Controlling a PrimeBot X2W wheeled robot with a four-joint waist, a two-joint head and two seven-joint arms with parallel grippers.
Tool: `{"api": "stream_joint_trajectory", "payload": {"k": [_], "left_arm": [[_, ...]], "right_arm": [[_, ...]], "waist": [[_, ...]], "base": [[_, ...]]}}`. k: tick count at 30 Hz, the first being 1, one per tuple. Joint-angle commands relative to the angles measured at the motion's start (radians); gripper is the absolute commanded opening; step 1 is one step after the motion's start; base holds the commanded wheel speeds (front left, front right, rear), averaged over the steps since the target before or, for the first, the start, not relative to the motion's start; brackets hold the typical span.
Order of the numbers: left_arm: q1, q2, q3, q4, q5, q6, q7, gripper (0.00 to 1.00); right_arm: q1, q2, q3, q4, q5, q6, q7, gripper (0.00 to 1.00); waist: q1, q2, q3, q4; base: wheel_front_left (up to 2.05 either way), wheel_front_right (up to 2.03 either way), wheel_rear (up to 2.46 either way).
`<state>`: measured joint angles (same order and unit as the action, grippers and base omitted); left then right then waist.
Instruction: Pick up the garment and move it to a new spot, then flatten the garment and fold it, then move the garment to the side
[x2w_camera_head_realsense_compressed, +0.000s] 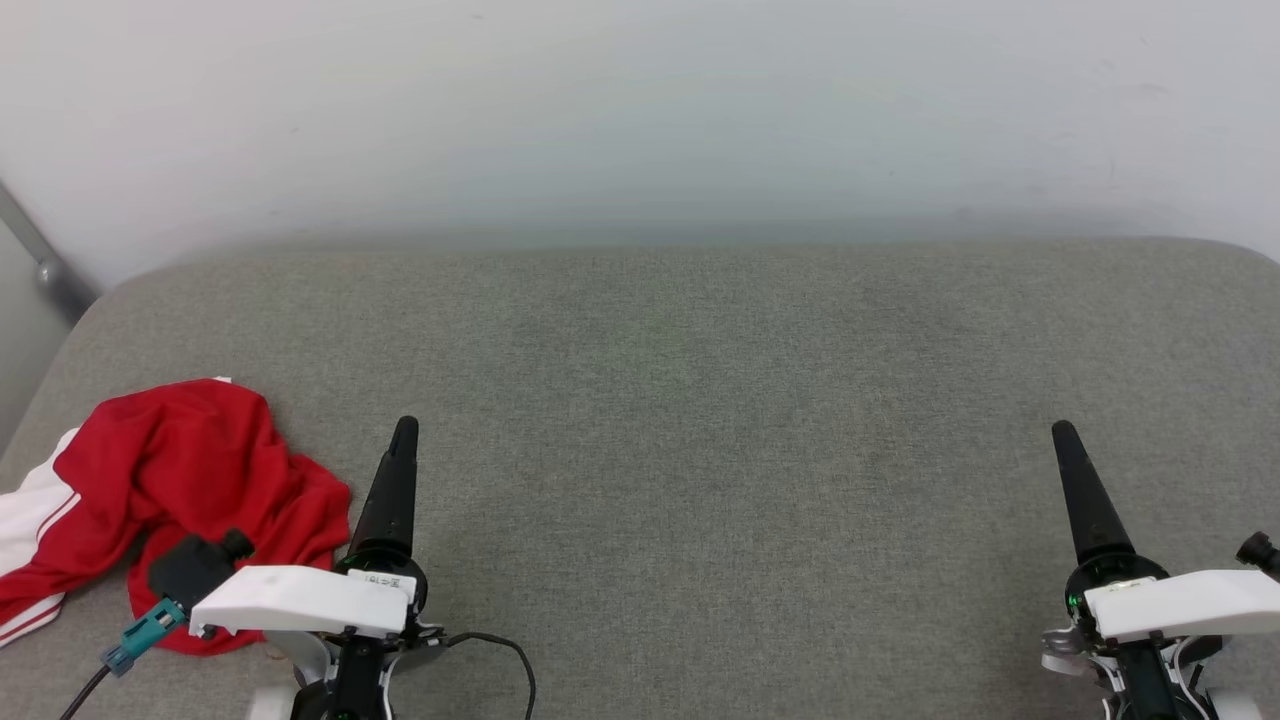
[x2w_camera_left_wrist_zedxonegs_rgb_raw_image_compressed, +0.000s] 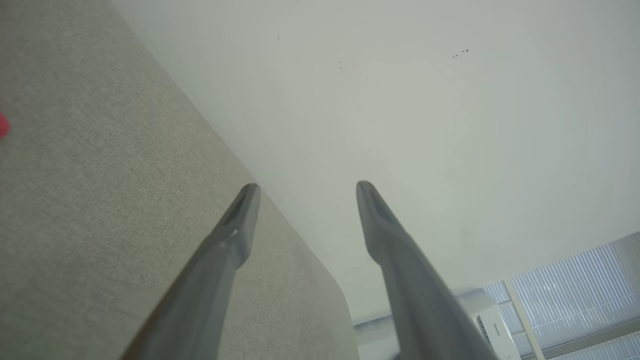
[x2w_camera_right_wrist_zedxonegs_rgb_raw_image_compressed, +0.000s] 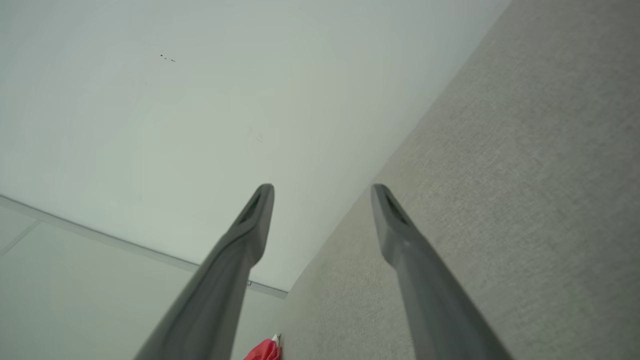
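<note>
We're sitting with left gripper (x2w_camera_left_wrist_zedxonegs_rgb_raw_image_compressed: 305, 187) and right gripper (x2w_camera_right_wrist_zedxonegs_rgb_raw_image_compressed: 322, 186) both spread wide, holding nothing. Shirt (x2w_camera_head_realsense_compressed: 200, 470) is lying bunched just left of the left one, well off from the right. It's probably light and floppy, so we're eyeing a raised red fold to pinch.

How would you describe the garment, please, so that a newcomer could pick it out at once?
A wide grey fabric surface meets a pale wall. At its near left corner, just left of the left gripper, lies the garment, crumpled. It alone is bright red, with a white, red-striped sleeve.
</note>
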<state>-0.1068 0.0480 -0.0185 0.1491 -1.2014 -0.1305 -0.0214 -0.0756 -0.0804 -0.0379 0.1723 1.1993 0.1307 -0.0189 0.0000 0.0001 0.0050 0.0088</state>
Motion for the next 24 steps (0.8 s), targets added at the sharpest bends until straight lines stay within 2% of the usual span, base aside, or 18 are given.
{"api": "stream_joint_trajectory", "payload": {"k": [1, 6, 13, 24], "left_arm": [[-0.022, 0.002, -0.006, -0.025, 0.048, 0.000, -0.010, 1.00], [-0.019, 0.002, -0.025, -0.031, 0.139, 0.000, -0.025, 1.00], [-0.017, 0.002, -0.045, -0.019, 0.341, 0.001, -0.053, 1.00], [-0.023, 0.014, -0.076, 0.013, 0.533, 0.031, -0.085, 1.00]], "right_arm": [[-0.011, -0.009, 0.005, -0.022, -0.053, 0.000, -0.013, 1.00], [-0.005, -0.008, 0.012, -0.028, -0.141, 0.000, -0.027, 1.00], [0.005, -0.008, 0.017, -0.053, -0.339, 0.000, -0.020, 1.00], [0.018, -0.008, 0.016, -0.102, -0.523, 0.000, 0.003, 1.00]], "waist": [[0.0000, -0.0001, 0.000, 0.001], [0.0000, -0.0001, -0.002, 0.001], [0.0000, -0.0001, -0.005, 0.001], [0.0000, -0.0001, -0.006, 0.003]], "base": [[0.00, 0.00, 0.00], [0.00, 0.00, 0.00], [0.00, 0.00, 0.00], [0.00, 0.00, 0.00]]}}
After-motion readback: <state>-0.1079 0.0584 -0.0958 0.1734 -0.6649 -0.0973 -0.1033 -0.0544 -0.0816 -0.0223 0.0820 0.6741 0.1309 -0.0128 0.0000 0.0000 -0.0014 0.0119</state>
